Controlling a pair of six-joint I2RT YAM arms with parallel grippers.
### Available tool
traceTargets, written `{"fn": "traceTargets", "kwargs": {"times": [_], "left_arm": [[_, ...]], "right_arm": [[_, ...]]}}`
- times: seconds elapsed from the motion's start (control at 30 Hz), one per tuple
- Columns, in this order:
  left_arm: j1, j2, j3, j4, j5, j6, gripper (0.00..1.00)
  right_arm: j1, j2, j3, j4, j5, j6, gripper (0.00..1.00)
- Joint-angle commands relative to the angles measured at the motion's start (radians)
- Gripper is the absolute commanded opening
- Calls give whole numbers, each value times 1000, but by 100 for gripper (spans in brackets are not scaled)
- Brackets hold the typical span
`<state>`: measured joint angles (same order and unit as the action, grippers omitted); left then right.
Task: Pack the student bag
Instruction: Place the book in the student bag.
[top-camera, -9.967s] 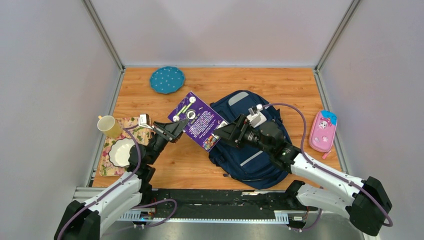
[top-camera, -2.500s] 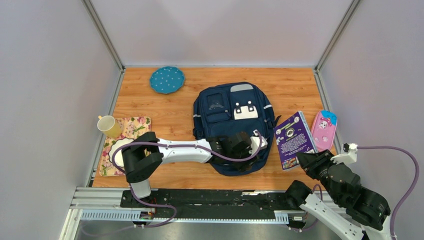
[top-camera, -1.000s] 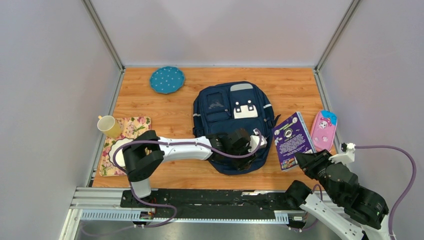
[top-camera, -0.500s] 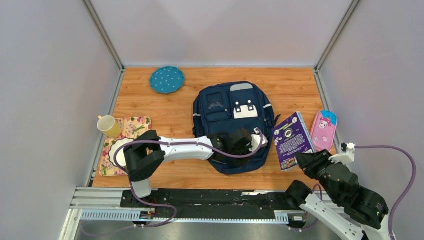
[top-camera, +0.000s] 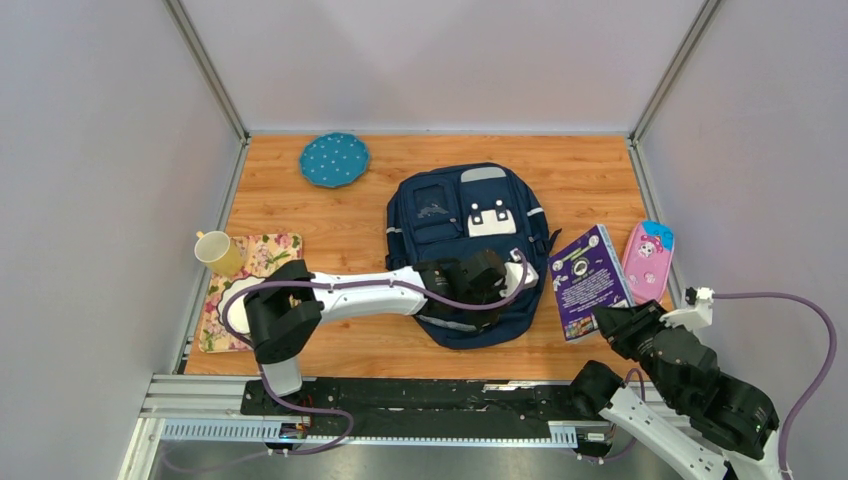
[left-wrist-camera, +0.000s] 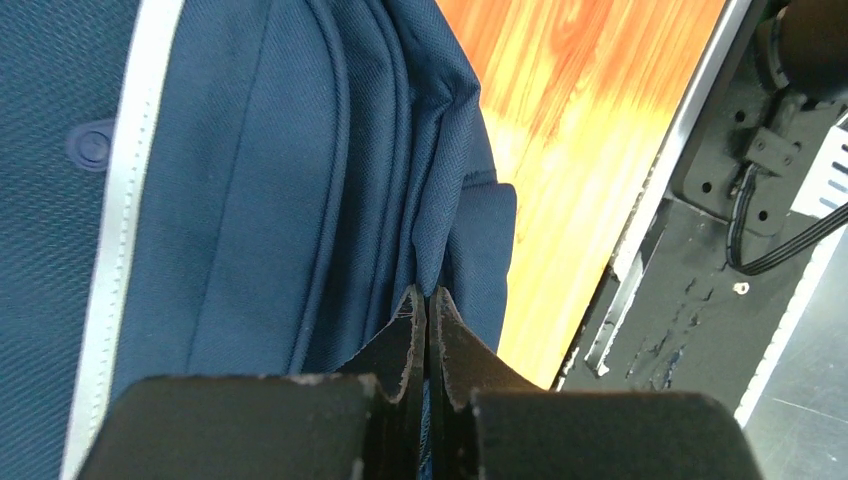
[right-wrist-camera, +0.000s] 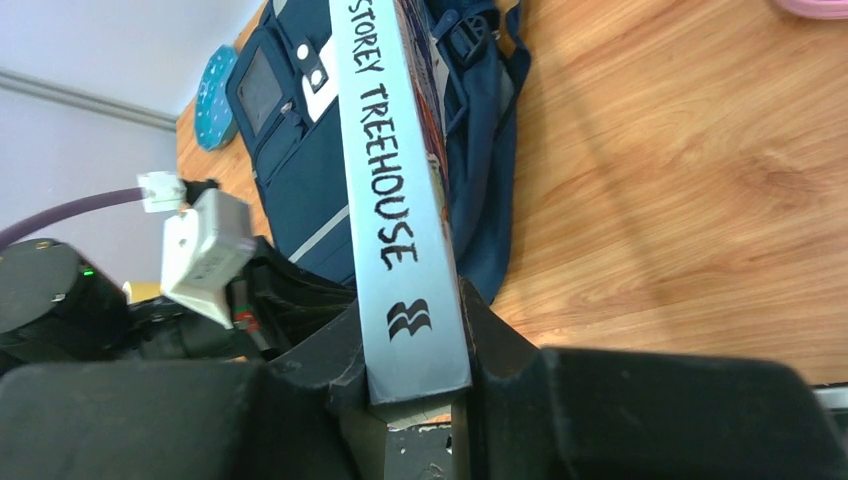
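The navy student bag (top-camera: 465, 235) lies flat mid-table with its front pockets facing up. My left gripper (top-camera: 478, 296) reaches across its near end and is shut on a raised fold of the bag's blue fabric (left-wrist-camera: 440, 230), which shows pinched between the jaws in the left wrist view (left-wrist-camera: 428, 292). At the table's near right, my right gripper (top-camera: 608, 318) is shut on a purple book (top-camera: 585, 275). The book is held up at a tilt beside the bag. Its pale spine (right-wrist-camera: 390, 180) sits clamped between the fingers of that gripper (right-wrist-camera: 410, 305).
A pink pencil case (top-camera: 646, 260) lies right of the book. A blue dotted plate (top-camera: 334, 159) sits at the back left. A yellow mug (top-camera: 216, 251) and a white dish (top-camera: 235, 300) rest on a floral mat (top-camera: 262, 250) at the left edge.
The left jaws have closed on the bag's fabric near its near end, and the left wrist has moved across and down toward the table. The right arm and book have moved to the right of the bag.
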<state>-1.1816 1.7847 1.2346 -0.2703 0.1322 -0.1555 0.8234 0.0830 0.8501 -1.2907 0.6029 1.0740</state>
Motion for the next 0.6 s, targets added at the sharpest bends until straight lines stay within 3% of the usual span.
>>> {"fn": "traceTargets", "kwargs": {"times": [0.0, 0.27, 0.43, 0.57], "left_arm": [[7, -91, 132, -58, -12, 43, 0], [42, -157, 190, -86, -88, 36, 0], [66, -131, 443, -237, -179, 31, 0], [66, -151, 502, -205, -246, 40, 0]], "right_arm": [[3, -51, 78, -39, 141, 52, 1], [23, -71, 145, -87, 137, 55, 0], [25, -43, 116, -165, 123, 139, 0], [28, -80, 93, -167, 78, 199, 0]]}}
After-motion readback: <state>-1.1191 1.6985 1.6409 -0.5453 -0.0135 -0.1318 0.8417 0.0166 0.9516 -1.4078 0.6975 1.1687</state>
